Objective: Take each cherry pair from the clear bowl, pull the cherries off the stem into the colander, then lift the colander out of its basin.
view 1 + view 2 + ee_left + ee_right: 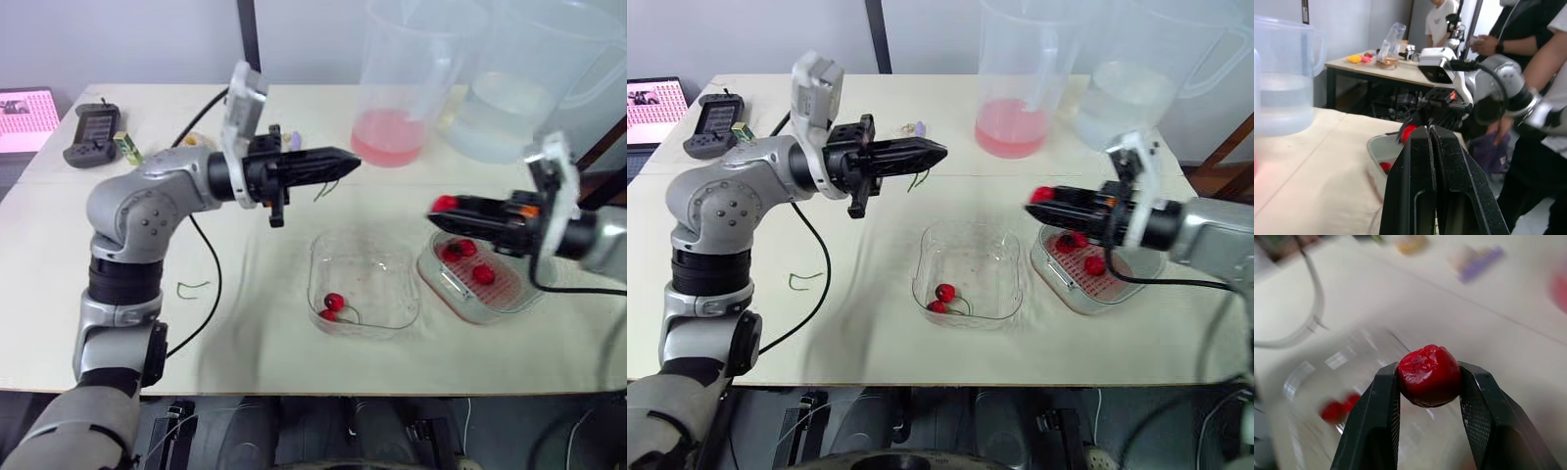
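1. The light, soft, slick cherry (1428,375) is pinched across its middle by the right gripper (439,206), raised at the colander's (502,294) 10 o'clock.
2. One pair (333,305) lies in the clear bowl (390,292).
3. The left gripper (351,159) is closed, seemingly on a stem (327,187).

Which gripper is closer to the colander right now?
Right. The right gripper, shut on a cherry, hovers at the colander edge facing the clear bowl. The left gripper, shut on a stem, is beyond that bowl.

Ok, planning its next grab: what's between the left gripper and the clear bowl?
Left eye view: bare table between left gripper and clear bowl, plus the gripper's dangling green stem.
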